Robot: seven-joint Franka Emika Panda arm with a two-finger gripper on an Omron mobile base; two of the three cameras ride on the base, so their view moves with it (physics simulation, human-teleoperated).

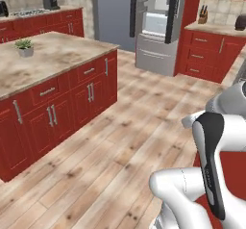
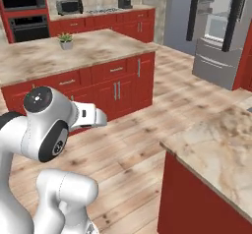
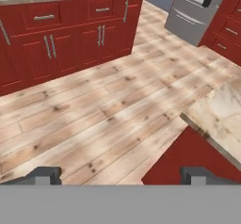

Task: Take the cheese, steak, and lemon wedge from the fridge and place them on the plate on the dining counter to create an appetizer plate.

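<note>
Early stage. The fridge [image 1: 156,26] stands open across the wood floor [image 1: 120,146], well apart from the robot; the foods inside are too small to tell. The gripper [image 3: 120,175] holds nothing, fingers [image 3: 44,175] spread wide. All three transfers remain.

The tall dark grey fridge [image 1: 156,26] with open doors runs off the top edge of both base views, and what sits on its white shelves is too small to make out. The beige marbled stone counter [image 2: 221,144] is cut off by the right edge. In the hand view, the claw [image 3: 120,175] has its dark fingertips [image 3: 44,175] half hidden at the bottom.
</note>
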